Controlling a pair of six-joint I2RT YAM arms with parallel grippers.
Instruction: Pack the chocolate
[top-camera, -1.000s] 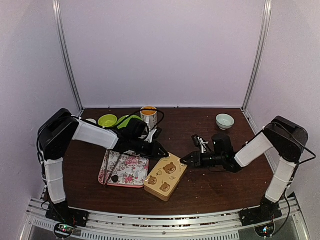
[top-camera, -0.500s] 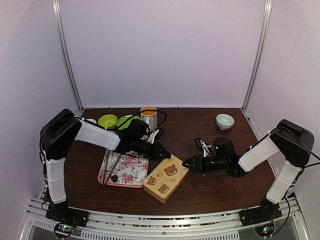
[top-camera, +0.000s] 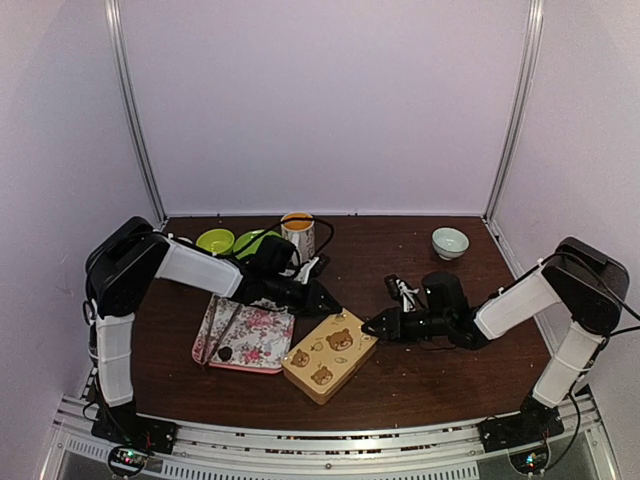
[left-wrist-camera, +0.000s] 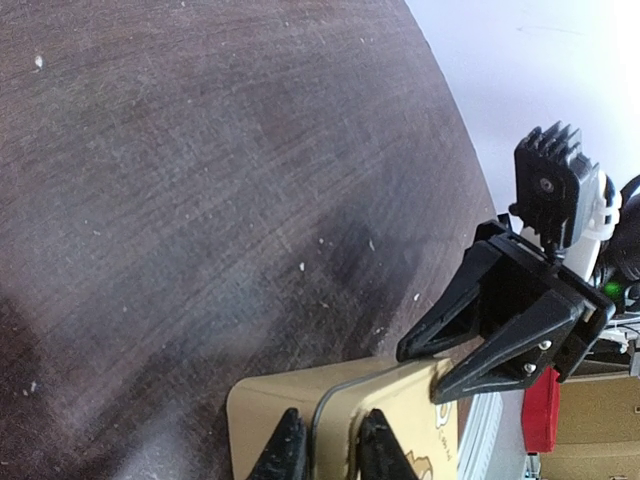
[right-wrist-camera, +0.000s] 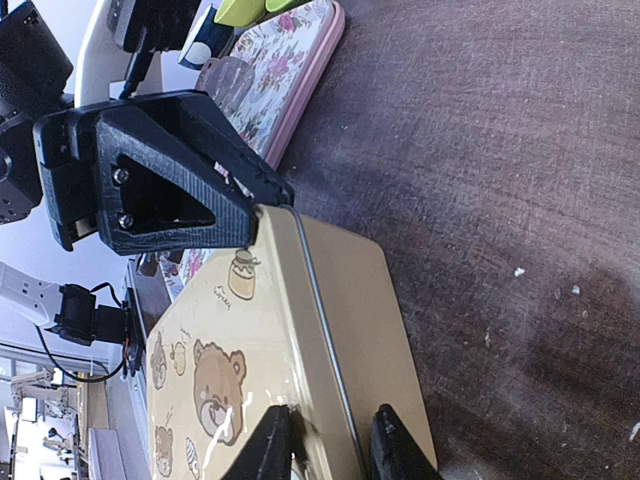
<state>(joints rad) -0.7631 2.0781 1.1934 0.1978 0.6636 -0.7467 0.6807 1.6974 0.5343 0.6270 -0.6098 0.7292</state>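
Clamping tin rim: left end effector at twelve o'clock, right end effector at two, likely opening it for chocolate.

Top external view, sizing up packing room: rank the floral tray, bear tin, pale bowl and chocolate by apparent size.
floral tray
bear tin, only slightly smaller
pale bowl
chocolate, by far smallest

Black chocolate, tan bear-print tin, pink floral tray
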